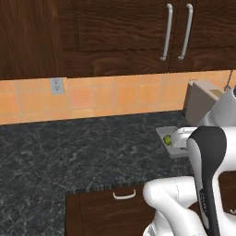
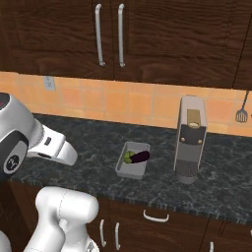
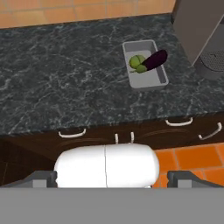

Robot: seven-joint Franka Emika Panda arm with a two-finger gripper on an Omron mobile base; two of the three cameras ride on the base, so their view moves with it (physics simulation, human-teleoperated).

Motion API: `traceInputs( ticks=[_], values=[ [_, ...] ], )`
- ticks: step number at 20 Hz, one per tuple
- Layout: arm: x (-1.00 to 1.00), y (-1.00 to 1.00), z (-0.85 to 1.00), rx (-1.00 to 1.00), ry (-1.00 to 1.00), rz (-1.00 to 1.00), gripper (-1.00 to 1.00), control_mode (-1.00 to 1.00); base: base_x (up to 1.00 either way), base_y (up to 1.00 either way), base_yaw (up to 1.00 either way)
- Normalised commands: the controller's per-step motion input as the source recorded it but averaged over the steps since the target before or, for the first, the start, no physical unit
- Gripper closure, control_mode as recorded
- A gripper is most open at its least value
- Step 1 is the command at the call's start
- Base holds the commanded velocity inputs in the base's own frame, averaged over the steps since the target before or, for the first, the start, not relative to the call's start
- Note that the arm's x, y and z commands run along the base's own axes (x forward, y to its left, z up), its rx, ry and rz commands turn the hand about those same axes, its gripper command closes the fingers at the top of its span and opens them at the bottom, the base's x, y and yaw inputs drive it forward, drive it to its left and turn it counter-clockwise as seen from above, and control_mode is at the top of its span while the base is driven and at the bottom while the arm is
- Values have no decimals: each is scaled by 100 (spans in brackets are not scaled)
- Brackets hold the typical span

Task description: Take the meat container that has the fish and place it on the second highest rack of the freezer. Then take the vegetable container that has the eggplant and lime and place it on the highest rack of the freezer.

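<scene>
Both base views look forward and down at the dark counter from behind the arm, left and right. Hand view looks down from closer in, probably higher. All share the grey tray.

Glossy purple eggplant; smooth grey, perhaps plastic, tray; polished dark marbled counter; wood-grain cabinets.

One grey tray sits mid-frame in the right base view, on the one dark marbled counter. It holds one eggplant and one lime. One coffee machine stands right of centre. One spatula hangs at the right edge. One wall outlet shows upper left. Two long cabinet handles hang at the top.
</scene>
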Motion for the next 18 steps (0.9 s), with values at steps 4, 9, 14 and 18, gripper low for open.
traceInputs(
  ticks=[4,9,14,18],
  values=[
    [3,-33,0,7,-6,-15,-100,-100,0,0,0],
    [41,-70,-14,14,-2,-36,-100,-100,0,0,0],
    [53,-98,-25,18,3,-29,-100,-100,0,0,0],
    [62,-89,-45,26,1,-27,-100,-100,0,0,0]
  ],
)
